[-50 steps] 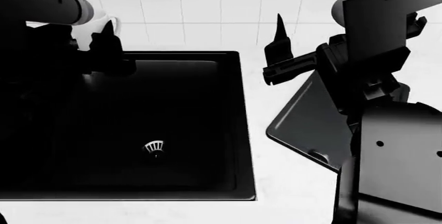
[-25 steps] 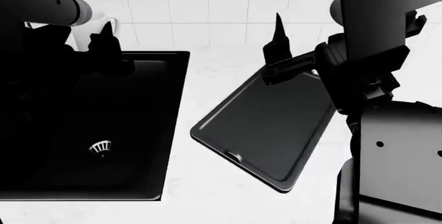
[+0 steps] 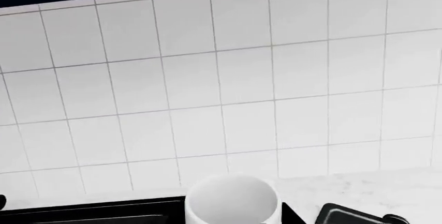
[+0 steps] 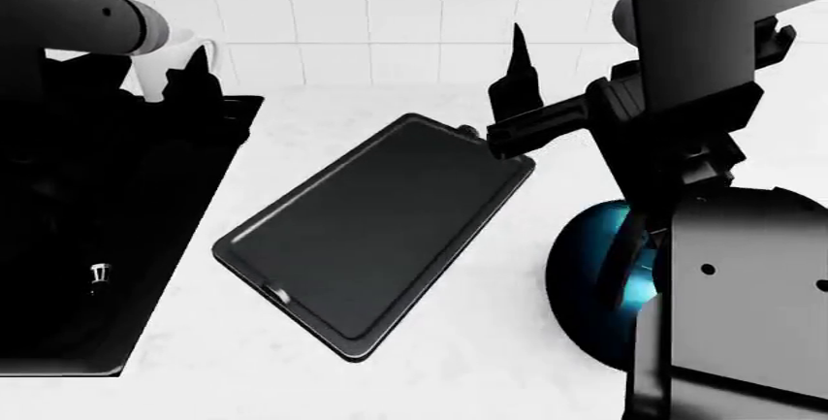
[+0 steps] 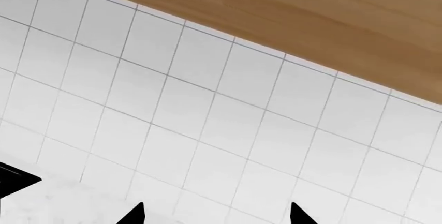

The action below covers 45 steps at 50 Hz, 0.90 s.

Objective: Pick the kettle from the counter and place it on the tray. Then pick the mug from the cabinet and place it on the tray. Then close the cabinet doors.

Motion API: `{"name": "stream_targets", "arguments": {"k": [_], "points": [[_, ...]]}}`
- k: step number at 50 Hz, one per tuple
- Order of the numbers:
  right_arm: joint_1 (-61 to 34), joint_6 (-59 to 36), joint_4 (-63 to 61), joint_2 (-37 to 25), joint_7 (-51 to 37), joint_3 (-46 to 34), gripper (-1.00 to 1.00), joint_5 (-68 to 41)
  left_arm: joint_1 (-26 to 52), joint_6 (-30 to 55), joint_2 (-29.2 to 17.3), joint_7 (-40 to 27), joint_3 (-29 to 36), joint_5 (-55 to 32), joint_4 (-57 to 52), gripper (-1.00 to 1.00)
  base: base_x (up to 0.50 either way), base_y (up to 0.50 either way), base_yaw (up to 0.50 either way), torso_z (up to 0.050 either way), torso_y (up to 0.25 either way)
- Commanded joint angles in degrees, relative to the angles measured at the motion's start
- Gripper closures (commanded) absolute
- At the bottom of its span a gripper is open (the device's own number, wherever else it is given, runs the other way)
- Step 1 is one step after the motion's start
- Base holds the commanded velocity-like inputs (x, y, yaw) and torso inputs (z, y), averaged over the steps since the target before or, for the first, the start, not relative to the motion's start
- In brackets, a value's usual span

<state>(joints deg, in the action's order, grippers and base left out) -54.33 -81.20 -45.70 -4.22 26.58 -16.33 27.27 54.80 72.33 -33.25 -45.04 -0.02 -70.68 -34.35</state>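
a: where's the kettle (image 4: pixel 598 279)?
b: on the bench (image 4: pixel 428 381), right of the empty tray (image 4: pixel 375 226), half hidden by the arm.
a: the mug (image 3: pixel 231 200)?
b: clamped in the left tool (image 4: pixel 181 76) beside the sink (image 4: pixel 78 245).
a: right tool (image 5: pixel 214 214)?
b: tips apart, holding nothing.

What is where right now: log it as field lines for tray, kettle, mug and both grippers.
tray: diagonal on the counter, nothing on it
kettle: on the counter beside the tray, not touching it, partly hidden by the right arm
mug: off the tray, in the left gripper
left gripper: shut on the mug
right gripper: open, empty
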Motion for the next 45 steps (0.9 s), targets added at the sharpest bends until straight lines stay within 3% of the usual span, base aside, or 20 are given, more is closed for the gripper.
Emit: {"name": "stream_targets", "arguments": {"k": [1,15,35,42,45], "points": [[-0.29,-0.36,-0.06,-0.08,-0.38,-0.32,-1.0,-0.28,-0.4,-0.97,-0.44,-0.11,-0.11,-0.05,0.13,1.0,0.0,-0.5,0.0,0.0,0.0],[-0.59,-0.75,-0.32,-0.13,-0.74,-0.63,-1.0,-0.62,-0.55,-1.36,-0.87,-0.34,-0.17,-0.62,0.13,1.0,0.0,-0.48,0.0,0.0,0.001],[-0.81,-0.37,-0.34,-0.29,-1.52,-1.37,-1.0,-1.04,-0.73,-2.1,-1.32,-0.26,0.18,-0.82,0.53,1.0,0.07,0.0,0.0,0.0,0.001],[-1.45,-1.41,-0.77,-0.62,-1.62,-1.91,-1.0,-0.87,6.49,-1.31,1.59,0.51,3.88,0.54,6.22,1.0,0.0,0.0,0.0,0.0,0.0],[-1.75,-2.46,-1.49,-0.88,-1.6,-2.39,-1.0,-0.58,10.27,-3.07,3.27,3.14,8.02,5.43,10.45,1.0,0.0,0.0,0.0,0.0,0.0]]}}
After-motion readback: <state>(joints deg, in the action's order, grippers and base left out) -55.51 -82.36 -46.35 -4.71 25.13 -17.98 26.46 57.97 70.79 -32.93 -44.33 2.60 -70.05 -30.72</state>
